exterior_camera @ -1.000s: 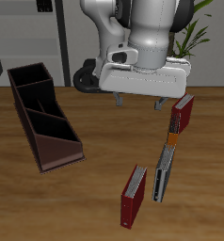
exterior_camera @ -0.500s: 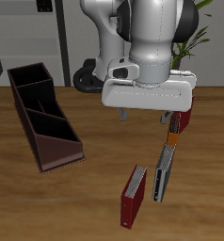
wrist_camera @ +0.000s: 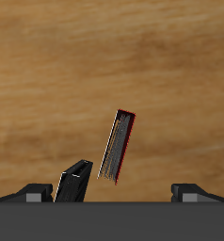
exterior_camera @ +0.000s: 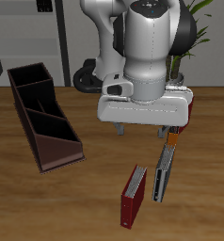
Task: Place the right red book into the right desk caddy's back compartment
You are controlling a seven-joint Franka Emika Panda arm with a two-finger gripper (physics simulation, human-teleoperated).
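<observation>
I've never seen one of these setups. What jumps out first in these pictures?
The big white robot arm fills the middle of the exterior view, its gripper hanging over the wooden table. Below it, near the front edge, lie a dark red book and a grey-black book side by side. A long maroon desk caddy stands off to one side.

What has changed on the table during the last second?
The arm came forward and lower, so the pincer now hangs over the books, empty; it took hold of nothing. The dark red book, the grey-black book and the caddy stayed as they were.
</observation>
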